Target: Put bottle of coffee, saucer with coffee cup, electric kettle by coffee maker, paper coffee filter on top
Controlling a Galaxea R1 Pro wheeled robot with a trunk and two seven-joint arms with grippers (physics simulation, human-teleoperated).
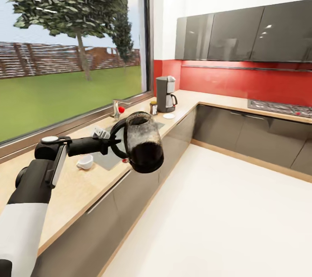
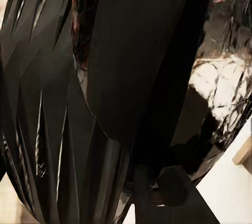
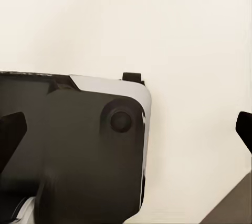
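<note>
My left gripper (image 1: 112, 141) is shut on the handle of the dark glassy electric kettle (image 1: 143, 142), holding it in the air over the counter's front edge. Up close in the left wrist view, the kettle (image 2: 147, 66) is a dark, shiny mass. The grey coffee maker (image 1: 166, 93) stands far off on the countertop (image 1: 78, 190) near the corner. Beside it are the small bottle of coffee (image 1: 153, 107) and a white saucer (image 1: 169, 116). A white coffee cup (image 1: 85, 162) sits on the counter near my left arm. My right gripper (image 3: 127, 132) is open above the pale floor.
A sink (image 1: 108, 158) with a faucet (image 1: 116, 110) lies between the cup and the coffee maker. A hob (image 1: 281, 108) is set in the far right counter under dark wall cabinets (image 1: 242, 32). The white floor (image 1: 225, 216) stretches along the cabinet fronts.
</note>
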